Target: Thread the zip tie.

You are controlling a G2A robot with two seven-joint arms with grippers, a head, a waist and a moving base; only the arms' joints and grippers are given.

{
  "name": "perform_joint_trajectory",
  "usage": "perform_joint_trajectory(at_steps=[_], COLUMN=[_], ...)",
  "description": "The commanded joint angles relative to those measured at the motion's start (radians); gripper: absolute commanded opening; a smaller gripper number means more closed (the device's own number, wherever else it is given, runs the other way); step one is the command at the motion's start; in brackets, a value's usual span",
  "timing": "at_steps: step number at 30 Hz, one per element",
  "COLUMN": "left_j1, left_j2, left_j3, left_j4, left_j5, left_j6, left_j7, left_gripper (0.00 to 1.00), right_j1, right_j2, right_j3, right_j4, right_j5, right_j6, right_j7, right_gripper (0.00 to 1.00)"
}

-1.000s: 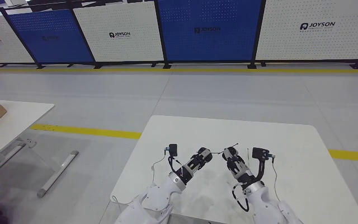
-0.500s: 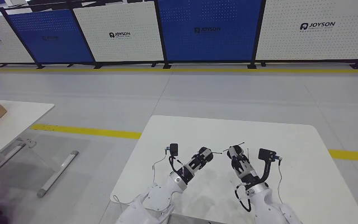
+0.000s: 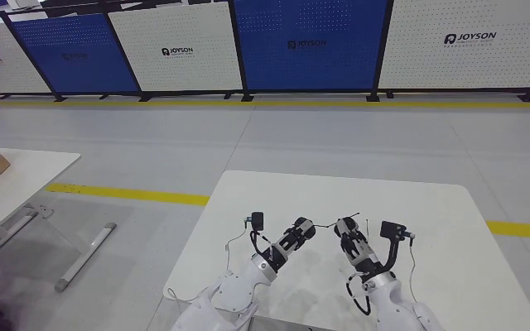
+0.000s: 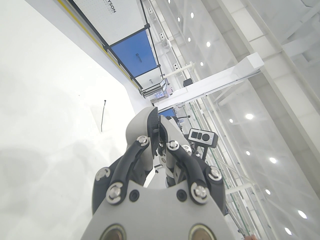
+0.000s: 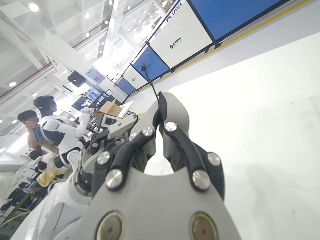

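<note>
A thin black zip tie [image 5: 150,81] sticks out past the fingertips of my right gripper [image 5: 160,96], which is shut on it, its square head [image 5: 143,66] uppermost. In the top view this gripper [image 3: 344,225] hovers low over the near middle of the white table [image 3: 414,199]. My left gripper [image 3: 303,225] sits a short way beside it, fingers pressed together [image 4: 155,116] on another thin black zip tie. A third black zip tie [image 4: 102,114] appears to lie flat on the table beyond the left gripper.
The white tabletop stretches far and to both sides of the arms. Another white table [image 3: 25,170] stands apart at the left. Blue and white panels [image 3: 310,45] line the far floor behind a yellow stripe.
My right arm has shifted slightly to the right with the zip tie still clamped. The left arm has stayed where it was.
</note>
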State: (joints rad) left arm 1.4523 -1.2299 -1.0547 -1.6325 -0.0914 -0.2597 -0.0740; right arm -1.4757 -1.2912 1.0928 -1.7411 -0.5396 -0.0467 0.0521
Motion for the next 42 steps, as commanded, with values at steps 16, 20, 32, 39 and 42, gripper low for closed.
perform_joint_trajectory(at_steps=[16, 20, 32, 39, 42], left_j1=[0.000, 0.000, 0.000, 0.000, 0.000], left_j2=[0.000, 0.000, 0.000, 0.000, 0.000], left_j3=[0.000, 0.000, 0.000, 0.000, 0.000], left_j4=[0.000, 0.000, 0.000, 0.000, 0.000], left_j5=[0.000, 0.000, 0.000, 0.000, 0.000], left_j6=[0.000, 0.000, 0.000, 0.000, 0.000], left_j7=[0.000, 0.000, 0.000, 0.000, 0.000], left_gripper=[0.00, 0.00, 0.00, 0.00, 0.00], right_j1=[-0.009, -0.008, -0.012, -0.008, -0.008], right_j2=[-0.004, -0.006, -0.009, -0.012, -0.013], right_j3=[0.017, 0.017, 0.020, 0.015, 0.014], right_j4=[-0.006, -0.006, -0.006, -0.001, 0.000], right_j5=[0.005, 0.002, -0.002, -0.009, -0.010], right_j6=[-0.022, -0.022, -0.017, -0.014, -0.012], right_j7=[0.000, -0.003, 0.006, 0.011, 0.015], right_gripper=[0.00, 0.00, 0.00, 0.00, 0.00])
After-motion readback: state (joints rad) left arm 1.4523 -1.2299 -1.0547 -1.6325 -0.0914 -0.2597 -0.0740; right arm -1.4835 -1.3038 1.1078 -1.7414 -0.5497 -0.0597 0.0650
